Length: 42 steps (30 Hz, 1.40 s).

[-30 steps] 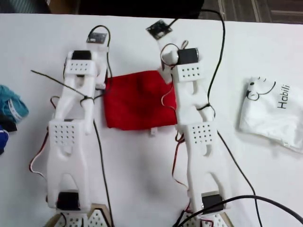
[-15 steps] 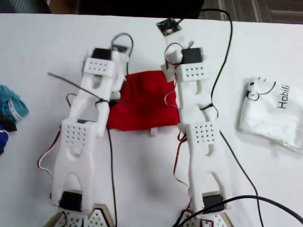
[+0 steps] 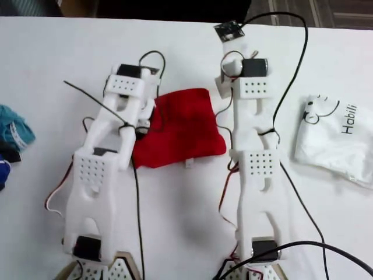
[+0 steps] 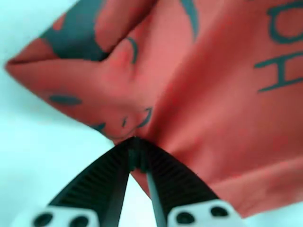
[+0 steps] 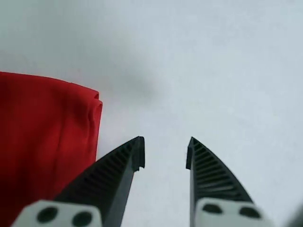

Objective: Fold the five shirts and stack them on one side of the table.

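Observation:
A red shirt (image 3: pixel 180 128) lies folded between the two arms in the high view. The left gripper (image 4: pixel 137 158) is shut on the red shirt's (image 4: pixel 199 94) edge, pinching a fold of cloth with dark print on it. In the high view the left arm's wrist (image 3: pixel 131 87) sits over the shirt's left edge. The right gripper (image 5: pixel 164 153) stands open over bare table, with the red shirt's (image 5: pixel 42 137) corner just beside one finger and not touching it. A folded white shirt (image 3: pixel 338 140) lies at the right side of the table.
A teal and blue bundle of cloth (image 3: pixel 13 137) lies at the table's left edge. Black and red cables (image 3: pixel 291 64) run along both arms and over the far part of the white table (image 3: pixel 52 52).
The left arm has swung right and pulled the red shirt's left edge toward the arm's base, skewing the shirt. The right arm has shifted right, off the shirt's right edge.

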Available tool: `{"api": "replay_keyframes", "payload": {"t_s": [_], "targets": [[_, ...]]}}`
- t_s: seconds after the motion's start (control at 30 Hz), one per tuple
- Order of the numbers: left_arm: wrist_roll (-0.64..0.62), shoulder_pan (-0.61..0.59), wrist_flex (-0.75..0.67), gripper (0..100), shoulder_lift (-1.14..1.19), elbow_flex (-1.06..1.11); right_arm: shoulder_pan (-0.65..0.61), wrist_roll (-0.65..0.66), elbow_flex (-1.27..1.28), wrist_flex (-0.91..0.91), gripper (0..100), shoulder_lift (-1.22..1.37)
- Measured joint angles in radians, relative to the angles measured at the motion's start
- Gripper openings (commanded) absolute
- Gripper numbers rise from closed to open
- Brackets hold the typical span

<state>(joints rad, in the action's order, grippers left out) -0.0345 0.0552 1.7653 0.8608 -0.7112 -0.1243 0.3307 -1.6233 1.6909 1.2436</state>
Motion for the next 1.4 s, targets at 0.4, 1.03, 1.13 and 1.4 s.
{"api": "replay_keyframes", "payload": {"t_s": [0.4,1.03,1.13,1.4], "targets": [[0.000,-0.137,-0.005,3,-0.216,0.000,-0.034,-0.201,0.032,0.018,34.1,0.000],[0.020,-0.255,-0.023,3,-0.216,0.000,-0.157,-0.293,0.752,0.018,34.1,-0.485],[0.020,-0.255,-0.023,3,-0.216,0.000,-0.167,-0.334,0.792,0.018,34.1,-0.502],[0.020,-0.256,-0.035,3,-0.216,0.000,-0.227,-0.358,0.836,-0.044,34.1,-0.497]]}}
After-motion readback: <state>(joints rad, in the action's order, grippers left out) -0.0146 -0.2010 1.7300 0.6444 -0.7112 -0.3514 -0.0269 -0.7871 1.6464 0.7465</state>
